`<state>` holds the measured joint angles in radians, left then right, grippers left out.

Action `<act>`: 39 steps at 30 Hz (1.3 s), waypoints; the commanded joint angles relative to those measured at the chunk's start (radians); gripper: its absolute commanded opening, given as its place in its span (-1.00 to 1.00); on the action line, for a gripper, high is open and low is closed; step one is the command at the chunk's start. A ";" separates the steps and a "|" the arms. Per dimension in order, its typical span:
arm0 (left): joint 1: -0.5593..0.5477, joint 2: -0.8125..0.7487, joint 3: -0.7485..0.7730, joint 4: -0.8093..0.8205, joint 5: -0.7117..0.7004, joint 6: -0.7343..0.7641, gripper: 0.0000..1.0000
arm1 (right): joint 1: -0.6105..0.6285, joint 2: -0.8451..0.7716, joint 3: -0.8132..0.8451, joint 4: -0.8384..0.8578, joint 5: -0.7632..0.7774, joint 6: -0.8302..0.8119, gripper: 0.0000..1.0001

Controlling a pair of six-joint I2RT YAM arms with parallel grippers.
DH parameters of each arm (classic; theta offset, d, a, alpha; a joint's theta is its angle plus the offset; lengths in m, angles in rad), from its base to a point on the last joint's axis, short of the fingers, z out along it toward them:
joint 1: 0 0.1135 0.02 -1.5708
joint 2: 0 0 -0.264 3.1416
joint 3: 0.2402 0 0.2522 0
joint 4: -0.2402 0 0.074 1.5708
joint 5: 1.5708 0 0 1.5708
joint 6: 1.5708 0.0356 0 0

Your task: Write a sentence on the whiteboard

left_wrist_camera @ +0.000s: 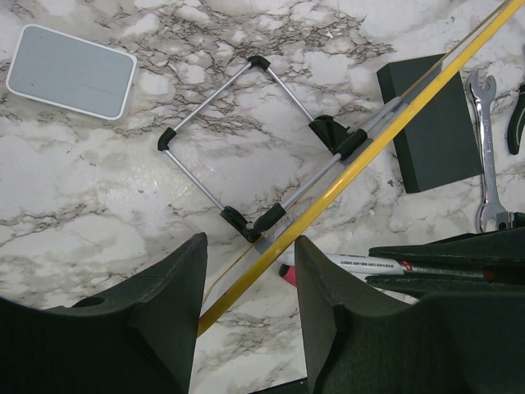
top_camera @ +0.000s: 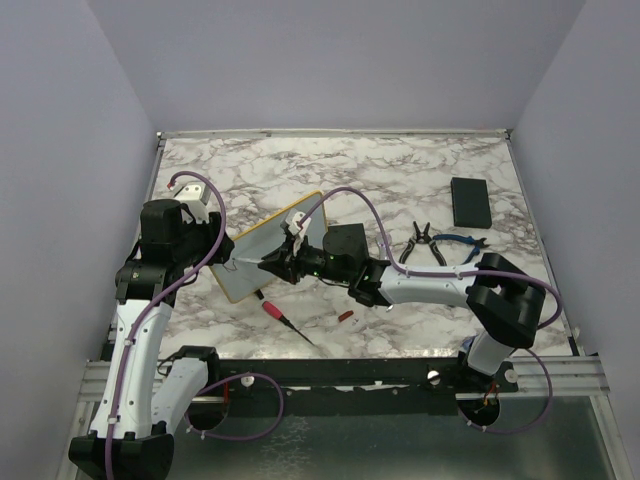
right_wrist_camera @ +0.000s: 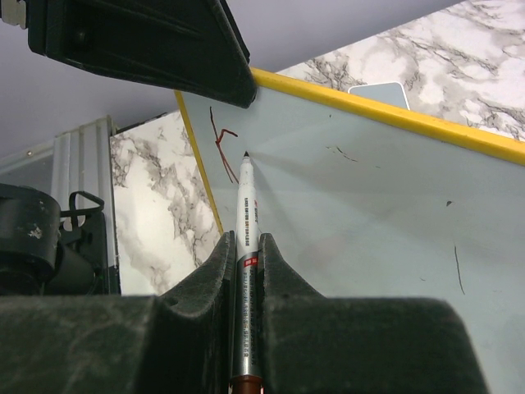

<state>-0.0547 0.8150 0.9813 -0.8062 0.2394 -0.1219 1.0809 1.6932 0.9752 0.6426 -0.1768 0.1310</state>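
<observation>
Yellow-framed whiteboard (top_camera: 250, 268) sits tilted above the table (top_camera: 400, 180), its edge pinched by the left gripper (left_wrist_camera: 248, 275). The right gripper (right_wrist_camera: 246, 246) squeezes a white marker (right_wrist_camera: 245, 201), tip on the board beside a red scribble (right_wrist_camera: 221, 148).

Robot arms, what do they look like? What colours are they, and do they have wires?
Both the left arm and the right arm have smooth white tubes joined by chunky black blocks. A thin purple cable loops along each one. The left gripper and the right gripper each end in two thick, dark, matte fingers with rounded tips.
</observation>
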 commanded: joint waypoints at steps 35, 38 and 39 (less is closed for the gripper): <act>-0.007 -0.016 0.005 -0.024 0.009 0.000 -0.05 | 0.014 0.014 -0.008 0.022 0.057 -0.051 -0.99; -0.006 -0.014 0.005 -0.023 0.008 0.000 -0.05 | 0.014 0.022 -0.003 0.025 0.064 -0.053 -0.99; -0.006 -0.015 0.005 -0.023 0.009 0.000 -0.05 | 0.014 0.024 -0.002 0.025 0.068 -0.053 -0.99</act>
<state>-0.0547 0.8131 0.9813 -0.8070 0.2390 -0.1219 1.0874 1.6928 0.9379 0.6487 -0.1444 0.0956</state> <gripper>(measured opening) 0.476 0.100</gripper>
